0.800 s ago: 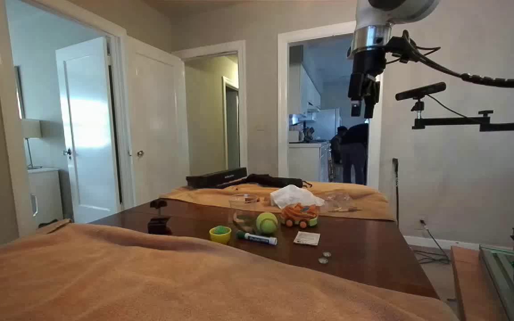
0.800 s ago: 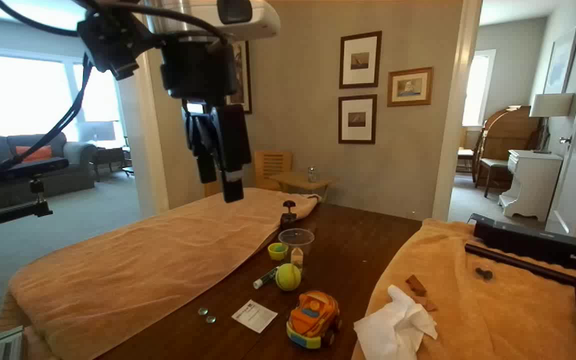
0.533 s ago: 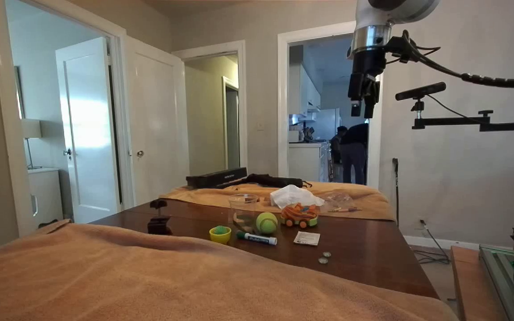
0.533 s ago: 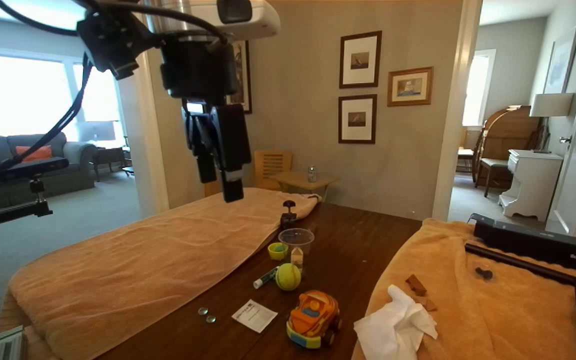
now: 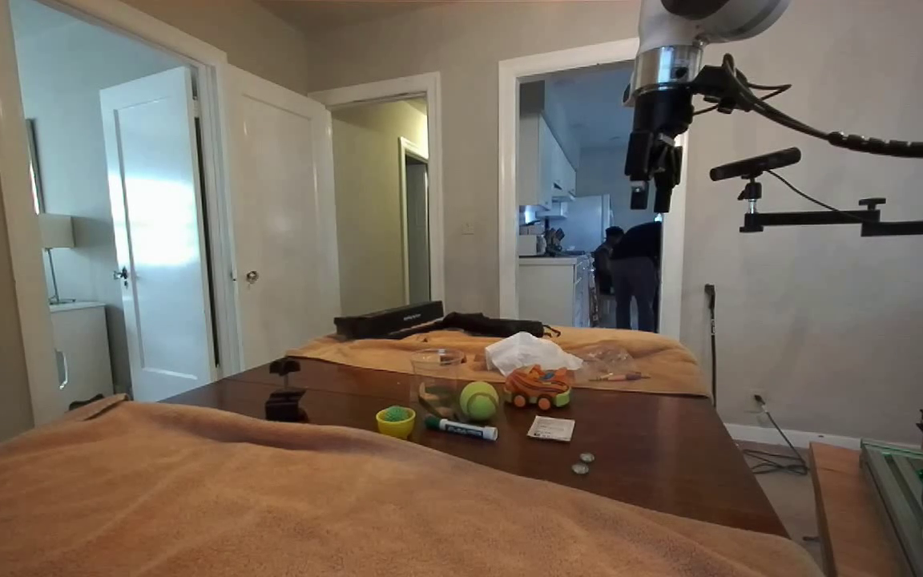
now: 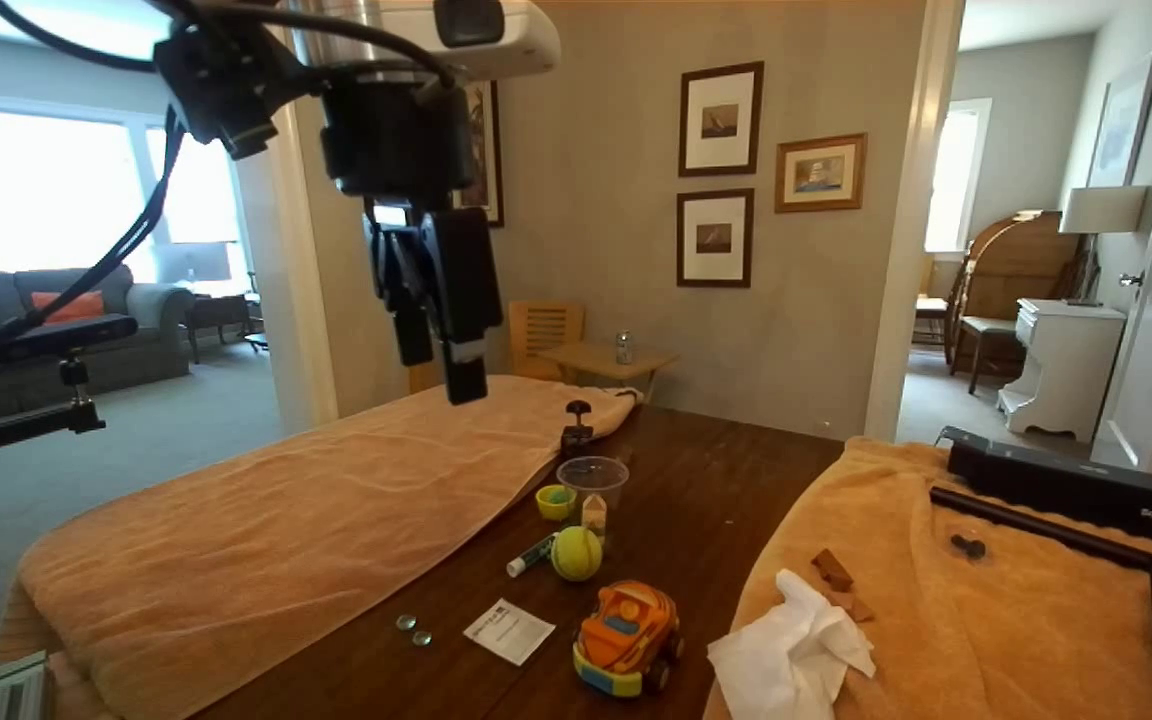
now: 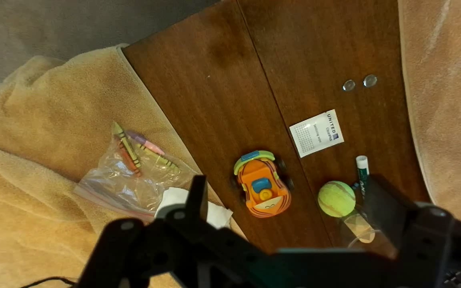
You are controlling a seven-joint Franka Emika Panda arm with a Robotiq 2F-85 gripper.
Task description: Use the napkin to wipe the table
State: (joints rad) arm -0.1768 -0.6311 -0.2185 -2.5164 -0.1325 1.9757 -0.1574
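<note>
The napkin is a crumpled white wad lying on the tan cloth at the table's edge, in both exterior views (image 5: pixel 527 354) (image 6: pixel 791 650). In the wrist view the napkin (image 7: pixel 219 216) is partly hidden behind a gripper finger. The dark brown glossy table (image 5: pixel 654 449) spreads between two tan cloths; its bare wood also shows in an exterior view (image 6: pixel 726 500) and the wrist view (image 7: pixel 214 104). My gripper (image 5: pixel 651 200) hangs high above the table, pointing down, apart from everything. It is also in an exterior view (image 6: pixel 441 368). In the wrist view its fingers (image 7: pixel 288 190) are wide apart with nothing held.
A toy car (image 6: pixel 626 640) stands beside the napkin. A tennis ball (image 6: pixel 576 554), a clear cup (image 6: pixel 593 485), a yellow cup (image 5: pixel 395 421), a marker (image 5: pixel 461 429), a white packet (image 7: pixel 316 133) and glass beads (image 7: pixel 349 85) lie on the table. A crayon bag (image 7: pixel 134 180) touches the napkin.
</note>
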